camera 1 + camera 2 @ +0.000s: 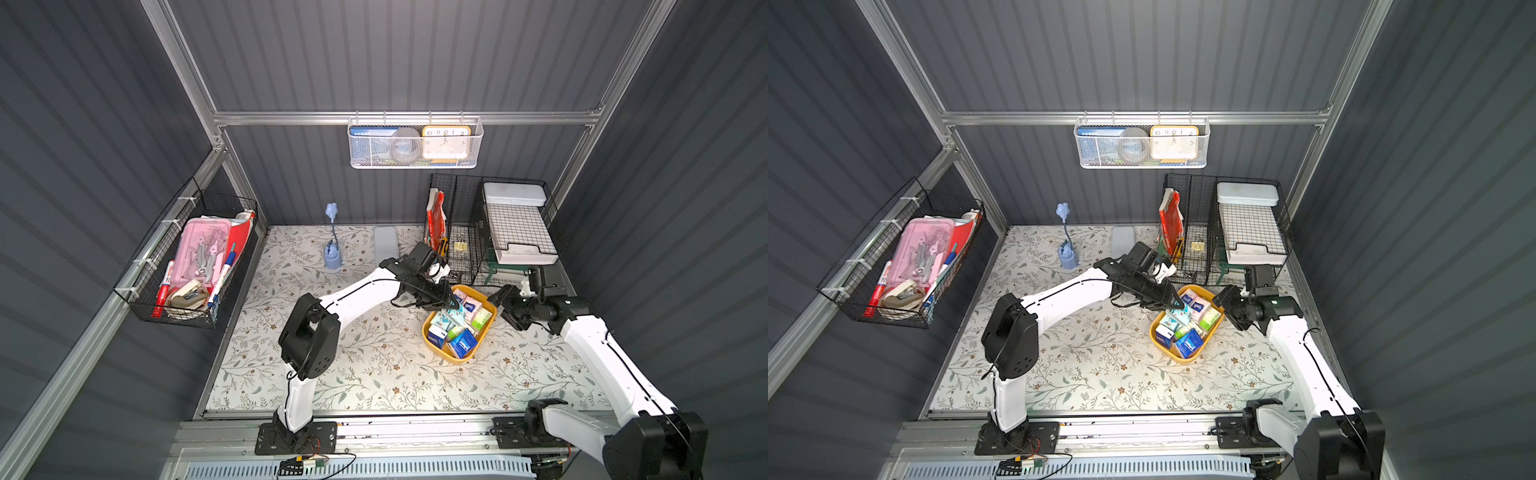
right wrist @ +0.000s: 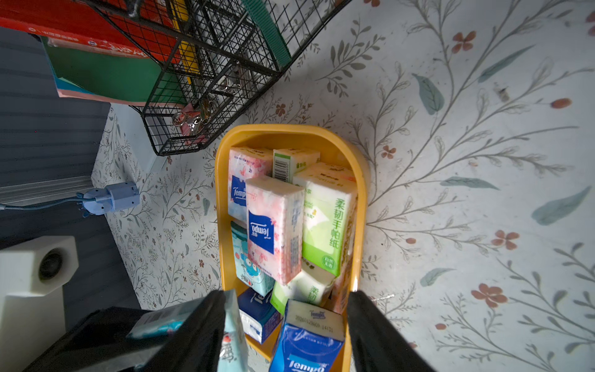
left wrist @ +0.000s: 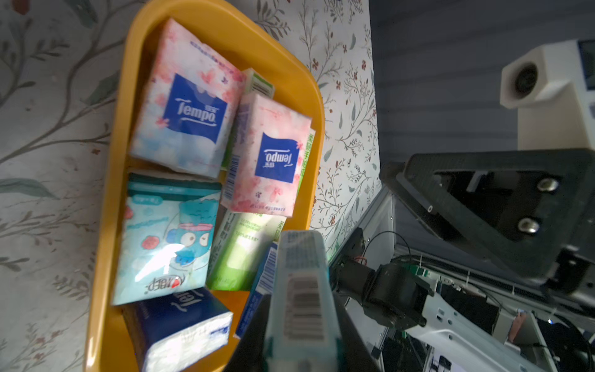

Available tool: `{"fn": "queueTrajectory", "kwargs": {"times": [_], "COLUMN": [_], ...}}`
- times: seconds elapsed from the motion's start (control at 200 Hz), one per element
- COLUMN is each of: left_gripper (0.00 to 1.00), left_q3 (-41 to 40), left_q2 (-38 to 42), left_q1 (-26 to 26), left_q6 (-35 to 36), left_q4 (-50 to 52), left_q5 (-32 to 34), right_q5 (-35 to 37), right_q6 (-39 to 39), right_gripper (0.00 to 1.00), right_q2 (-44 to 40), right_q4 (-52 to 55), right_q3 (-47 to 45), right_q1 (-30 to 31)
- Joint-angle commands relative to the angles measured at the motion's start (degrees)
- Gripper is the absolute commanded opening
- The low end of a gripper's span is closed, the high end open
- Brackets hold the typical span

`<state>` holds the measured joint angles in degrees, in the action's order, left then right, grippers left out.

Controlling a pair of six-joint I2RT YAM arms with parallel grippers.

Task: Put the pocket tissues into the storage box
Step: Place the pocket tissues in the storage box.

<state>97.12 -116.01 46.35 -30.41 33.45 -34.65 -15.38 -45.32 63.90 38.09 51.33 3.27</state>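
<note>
The yellow storage box [image 1: 455,359] [image 1: 1158,345] sits right of centre on the floral table and holds several pocket tissues [image 1: 463,343] [image 1: 1188,345] in pink, green, light blue and dark blue. My left gripper [image 1: 451,305] [image 1: 1177,309] [image 3: 301,299] hangs over the box's left rim [image 3: 112,193], shut on a light blue tissue packet [image 3: 302,257]. My right gripper [image 1: 503,309] [image 1: 1228,309] [image 2: 285,294] stands open beside the box's right end, gripping nothing. An upright dark blue packet [image 2: 309,338] in the box [image 2: 220,193] shows between its fingers.
Black wire baskets [image 1: 457,232] with a white tray stand just behind the box. A pale grey-blue case [image 1: 385,245] and a blue flower stand [image 1: 332,253] sit at the back. A wire basket of stationery [image 1: 187,266] hangs on the left wall, a white mesh basket [image 1: 415,143] on the back rail.
</note>
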Motion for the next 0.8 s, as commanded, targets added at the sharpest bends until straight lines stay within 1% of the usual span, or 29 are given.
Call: {"fn": "queueTrajectory", "kwargs": {"times": [0.0,0.15,0.23,0.35,0.465,0.615,0.71,0.745,0.795], "left_gripper": [0.27,0.27,0.28,0.31,0.32,0.33,0.34,0.37,0.48], "left_q3": [2.72,3.71,3.94,5.34,5.80,5.21,4.83,4.88,4.76], "left_q2": [-4.05,-6.36,-7.25,-8.97,-10.18,-10.39,-10.55,-10.64,-10.58], "left_q1": [-0.70,-2.19,-3.38,-3.72,-3.72,-3.73,-3.77,-3.72,-3.72], "left_q6": [16.04,23.44,25.00,26.74,25.97,23.31,21.86,21.71,21.63], "left_q4": [11.51,14.15,14.27,15.20,14.18,10.03,7.70,7.64,7.68], "left_q5": [-4.38,-2.74,-3.49,-4.32,-5.70,-8.06,-8.41,-8.41,-8.43], "right_q5": [0.60,0.61,0.61,0.61,0.61,0.60,0.61,0.61,0.61], "right_q6": [0.89,1.11,1.03,0.98,0.86,0.96,0.94,0.94,0.94], "right_gripper": [0.65,0.65,0.65,0.65,0.65,0.65,0.65,0.65,0.65], "right_q2": [-0.42,-0.80,-0.62,-0.10,0.24,0.36,0.37,0.40,0.31], "right_q4": [2.03,2.78,2.79,2.65,2.43,2.52,2.59,2.69,2.62], "right_q3": [1.97,2.02,1.94,1.93,1.93,2.02,2.02,2.02,2.06], "right_q1": [0.25,0.27,0.29,0.34,0.36,0.42,0.39,0.35,0.38]}}
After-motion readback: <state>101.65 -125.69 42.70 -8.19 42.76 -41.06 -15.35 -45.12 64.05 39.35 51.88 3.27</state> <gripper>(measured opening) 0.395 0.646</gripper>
